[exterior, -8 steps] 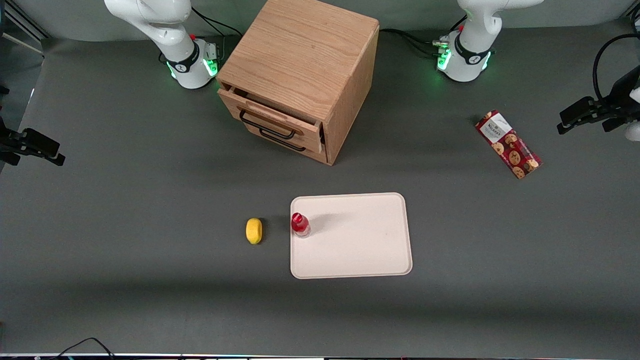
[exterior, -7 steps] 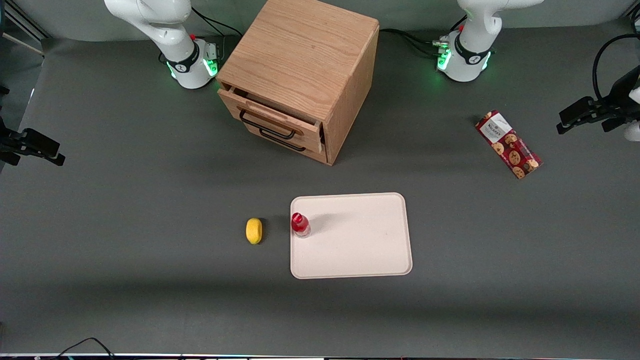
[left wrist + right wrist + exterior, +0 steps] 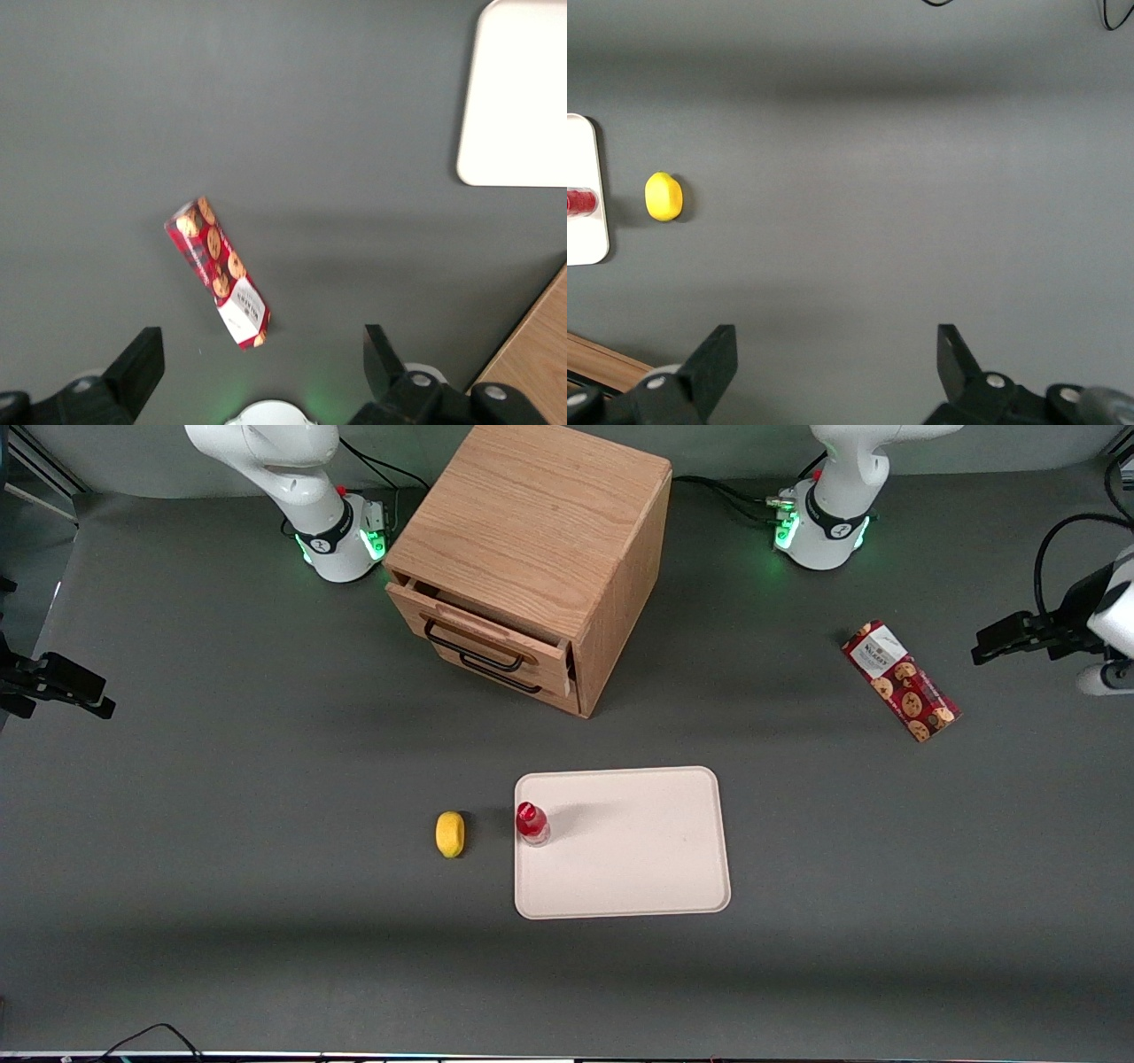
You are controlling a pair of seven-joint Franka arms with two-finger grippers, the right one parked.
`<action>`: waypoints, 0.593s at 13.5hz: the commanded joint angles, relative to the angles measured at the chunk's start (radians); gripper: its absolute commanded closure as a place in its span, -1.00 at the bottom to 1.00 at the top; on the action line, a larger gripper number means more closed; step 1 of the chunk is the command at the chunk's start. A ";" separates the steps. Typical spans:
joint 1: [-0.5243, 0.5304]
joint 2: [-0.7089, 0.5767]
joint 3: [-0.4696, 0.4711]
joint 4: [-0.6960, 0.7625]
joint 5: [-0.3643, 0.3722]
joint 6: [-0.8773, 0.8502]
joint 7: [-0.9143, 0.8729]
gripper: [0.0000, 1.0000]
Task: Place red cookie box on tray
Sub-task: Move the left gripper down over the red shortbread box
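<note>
Approach step: the end effector hangs high above the long dark-red cardboard cookie box, fingers spread wide and empty — the box lies on the grey tabletop, well apart from the cream-white rectangular tray. Next — descend and straddle the box's narrow width.

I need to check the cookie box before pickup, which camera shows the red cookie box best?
The left wrist view: the red cookie box lies whole and large under the open gripper, which hangs high above it. The front view shows it small; the right wrist view misses it.
</note>
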 commanded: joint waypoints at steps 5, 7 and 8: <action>0.017 -0.031 0.188 -0.386 -0.018 0.263 -0.139 -1.00; 0.025 -0.036 0.207 -0.501 -0.038 0.369 -0.142 -1.00; 0.033 -0.036 0.207 -0.550 -0.051 0.421 -0.144 -1.00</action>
